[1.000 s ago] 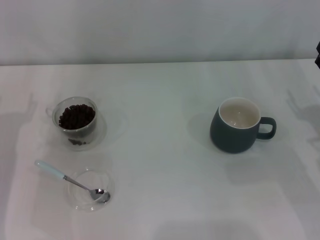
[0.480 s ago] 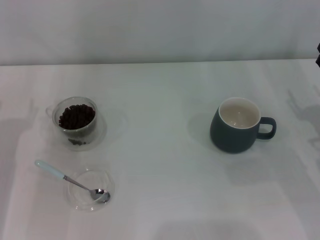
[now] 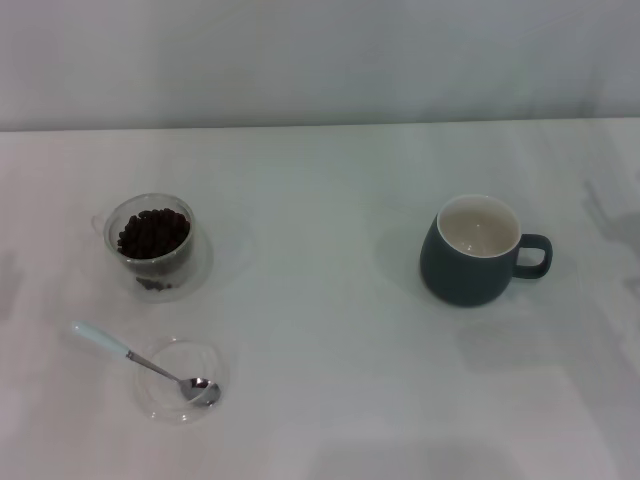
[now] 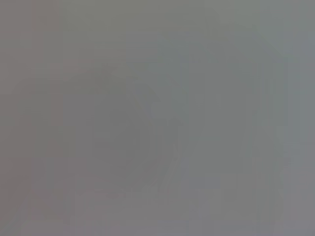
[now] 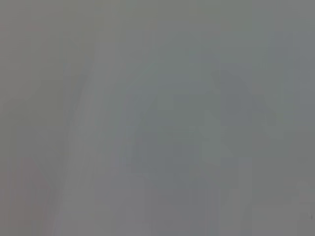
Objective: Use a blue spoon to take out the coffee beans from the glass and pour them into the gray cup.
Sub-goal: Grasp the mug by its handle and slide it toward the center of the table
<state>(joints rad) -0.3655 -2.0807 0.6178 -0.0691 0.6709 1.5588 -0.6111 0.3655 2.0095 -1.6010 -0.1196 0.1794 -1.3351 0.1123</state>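
Toward the counter's (image 3: 330, 400) left side, the glass (image 3: 152, 243) stands full of coffee beans (image 3: 153, 231), well back from the near edge. Closer to the near-left corner, the blue spoon (image 3: 140, 360) lies with its metal bowl resting in a shallow clear saucer (image 3: 180, 380) and its pale handle pointing out toward the left edge. The gray cup (image 3: 472, 250) sits well apart on the right side, upright, its cream inside bare and its loop handle turned toward the right edge.

What has just changed is small: a dark shape that showed at the right edge of the head view a moment ago is gone, and the soft shadows on the counter's left and right margins have shifted. The spoon, glass and cup have not moved. I read this as the arms repositioning out of sight, with the task not yet begun; picking up the spoon looks like the first step.

Neither gripper appears in the head view, and both wrist views show only a featureless gray, so I cannot tell how either set of fingers stands.

No brand, label or writing is readable on anything.
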